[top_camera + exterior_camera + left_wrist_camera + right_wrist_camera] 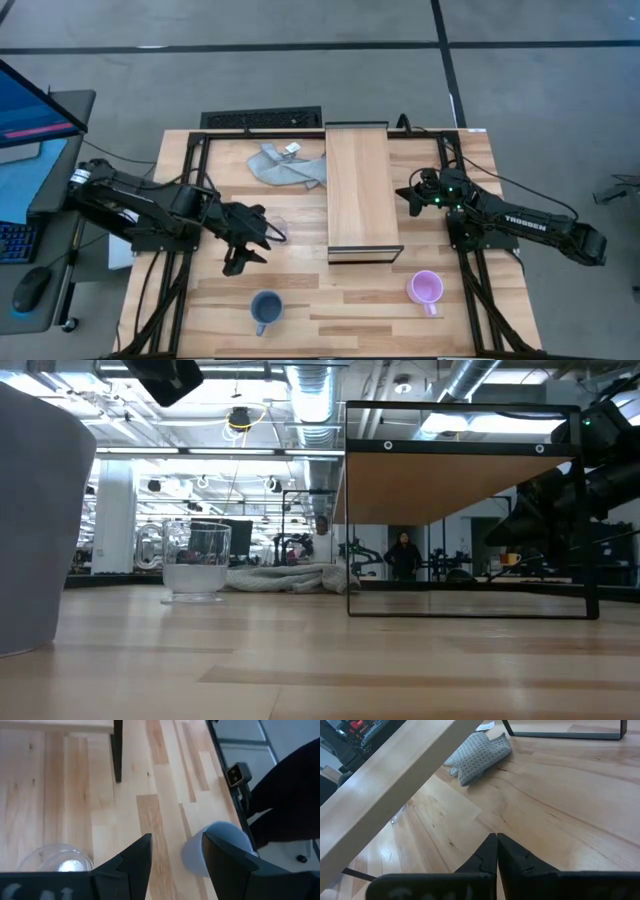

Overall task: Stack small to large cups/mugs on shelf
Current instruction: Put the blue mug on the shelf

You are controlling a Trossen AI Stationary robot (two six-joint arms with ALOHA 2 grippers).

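Here the left gripper (262,238), its fingers partly open and empty, hovers just beside the clear glass cup (279,229), near the shelf (360,190).

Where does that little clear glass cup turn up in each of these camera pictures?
High view: glass cup on the table left of the shelf, just by the left gripper.
Low view: left of centre, with the shelf's frame to its right.
Left wrist view: at the bottom edge, beside the open fingers.
Right wrist view: at the left, partly hidden by the shelf's edge.
Shared landmark: the shelf.
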